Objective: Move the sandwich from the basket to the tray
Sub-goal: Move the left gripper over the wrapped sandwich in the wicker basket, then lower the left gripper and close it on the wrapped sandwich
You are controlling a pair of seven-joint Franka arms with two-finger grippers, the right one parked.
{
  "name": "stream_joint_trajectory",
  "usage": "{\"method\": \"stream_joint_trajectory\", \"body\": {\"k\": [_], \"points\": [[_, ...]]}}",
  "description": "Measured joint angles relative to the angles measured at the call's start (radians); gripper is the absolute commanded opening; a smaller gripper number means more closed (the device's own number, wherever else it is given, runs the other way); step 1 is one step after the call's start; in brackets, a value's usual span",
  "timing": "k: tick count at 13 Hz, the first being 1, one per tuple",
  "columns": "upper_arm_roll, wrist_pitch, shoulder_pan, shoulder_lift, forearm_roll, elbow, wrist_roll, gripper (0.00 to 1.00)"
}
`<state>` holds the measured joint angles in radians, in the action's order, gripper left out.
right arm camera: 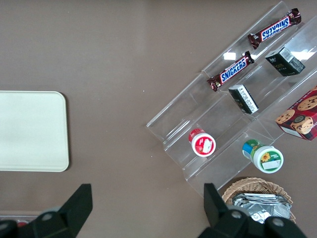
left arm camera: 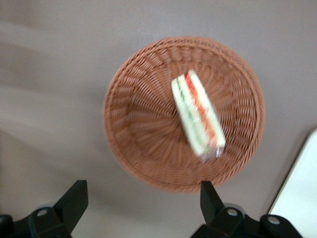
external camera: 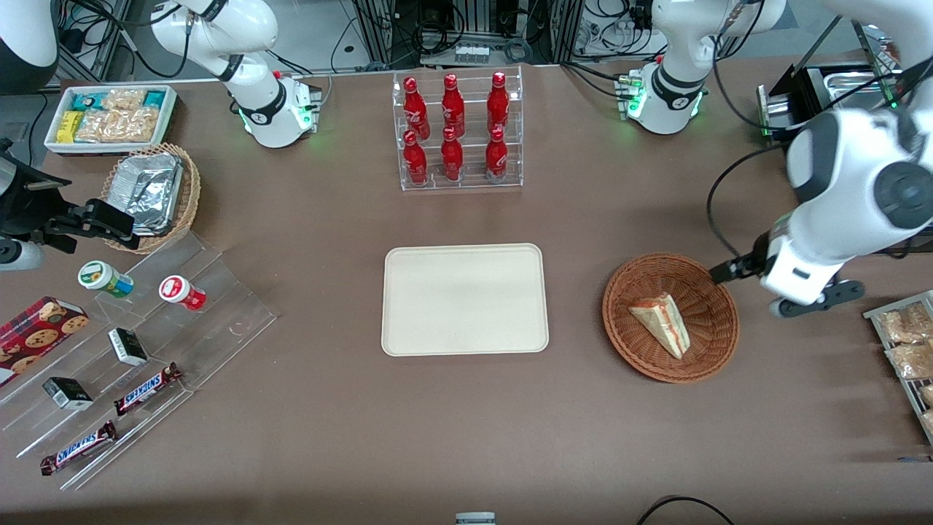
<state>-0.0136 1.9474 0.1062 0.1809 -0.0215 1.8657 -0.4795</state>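
Note:
The sandwich, a wrapped white-bread wedge with red and green layers, lies in the reddish-brown wicker basket. The cream tray sits bare beside the basket, toward the parked arm's end. My left gripper hangs above the table just outside the basket's rim, toward the working arm's end. In the left wrist view the gripper is open, its black fingertips wide apart over bare table. Past them are the basket, the sandwich and a corner of the tray.
A clear rack of red bottles stands farther from the front camera than the tray. A wire rack of bagged snacks lies at the working arm's end. Acrylic steps with candy bars, a tan foil-container basket and a white bin are at the parked arm's end.

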Motion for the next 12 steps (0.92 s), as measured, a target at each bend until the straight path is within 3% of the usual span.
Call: {"method": "stream_joint_trajectory", "body": {"k": [4, 12], "points": [[-0.005, 0.194, 0.1, 0.098, -0.006, 0.032, -0.326, 1.0], [-0.002, 0.477, 0.111, 0.109, -0.008, 0.25, -0.478, 1.0]]}}
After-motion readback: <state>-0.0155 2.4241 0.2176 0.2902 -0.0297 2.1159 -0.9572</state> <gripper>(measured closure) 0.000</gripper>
